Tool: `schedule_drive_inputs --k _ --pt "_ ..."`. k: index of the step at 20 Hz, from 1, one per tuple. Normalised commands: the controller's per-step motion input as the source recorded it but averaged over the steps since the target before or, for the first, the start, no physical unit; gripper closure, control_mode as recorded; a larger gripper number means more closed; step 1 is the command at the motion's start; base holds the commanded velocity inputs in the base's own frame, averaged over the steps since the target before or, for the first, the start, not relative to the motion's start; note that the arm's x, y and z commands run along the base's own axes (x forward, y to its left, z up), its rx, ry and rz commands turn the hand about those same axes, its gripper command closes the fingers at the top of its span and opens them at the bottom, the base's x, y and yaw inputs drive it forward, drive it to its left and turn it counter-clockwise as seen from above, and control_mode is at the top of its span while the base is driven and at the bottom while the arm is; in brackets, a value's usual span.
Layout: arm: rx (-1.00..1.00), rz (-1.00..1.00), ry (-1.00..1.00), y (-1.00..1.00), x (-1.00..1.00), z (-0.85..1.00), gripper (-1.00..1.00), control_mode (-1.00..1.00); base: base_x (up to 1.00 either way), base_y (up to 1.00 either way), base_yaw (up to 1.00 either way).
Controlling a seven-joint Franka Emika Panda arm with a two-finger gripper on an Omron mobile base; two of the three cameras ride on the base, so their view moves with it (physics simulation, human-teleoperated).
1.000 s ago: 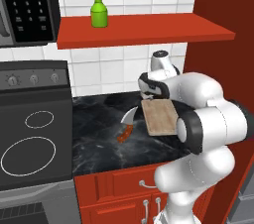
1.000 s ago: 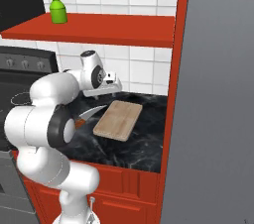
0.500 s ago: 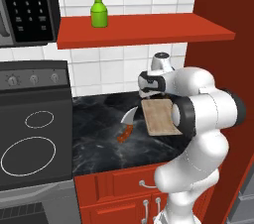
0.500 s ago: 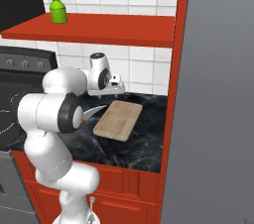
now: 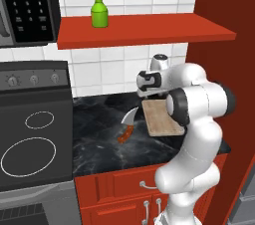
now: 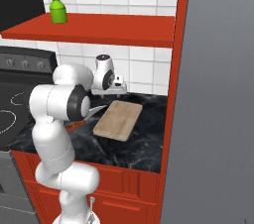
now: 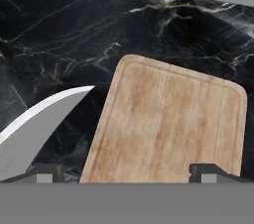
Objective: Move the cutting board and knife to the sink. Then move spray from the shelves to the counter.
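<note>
The light-wood cutting board [image 5: 159, 118] [image 6: 118, 120] [image 7: 168, 129] lies flat on the black marble counter [image 5: 99, 139] [image 6: 139, 148]. Just left of it lies the knife [image 5: 127, 124] [image 6: 94, 112], whose curved silver blade [image 7: 39, 129] points toward the board's far corner. My gripper [image 5: 149, 93] [image 6: 117, 89] [image 7: 129, 173] hovers open over the board's far end, looking down, fingertips [image 7: 47, 172] wide apart with nothing between them. The green spray [image 5: 99, 5] [image 6: 58, 6] stands upright on the red shelves [image 5: 149, 29] [image 6: 104, 27]. The sink is out of view.
A black stove top [image 5: 30, 144] with white rings adjoins the counter on the left, under a microwave [image 5: 27, 5]. A tall red side panel [image 5: 224, 69] [image 6: 173, 69] bounds the counter on the right. Red cabinet fronts [image 5: 124, 189] run below.
The arm's elbow has swung in and risen while the hand stayed over the board's far end. Board, knife and spray have not moved.
</note>
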Motion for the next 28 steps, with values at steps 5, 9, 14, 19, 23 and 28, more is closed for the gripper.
schedule_drive_inputs --k 5,9,14,19,23,28 --pt "0.05 0.00 0.00 0.00 0.44 -0.14 -1.00 -1.00 0.00 0.00 0.00" --pt "0.03 0.00 0.00 0.00 0.50 -0.11 -1.00 -1.00 0.00 0.00 0.00" --pt "0.00 0.00 0.00 0.00 0.44 -0.19 -1.00 -1.00 0.00 0.00 0.00" --pt "0.00 0.00 0.00 0.00 0.34 -0.25 -1.00 -1.00 0.00 0.00 0.00" --pt "0.00 0.00 0.00 0.00 0.32 -0.24 -1.00 -1.00 0.00 0.00 0.00" --pt "0.00 0.00 0.00 0.00 0.36 -0.21 -1.00 -1.00 0.00 0.00 0.00"
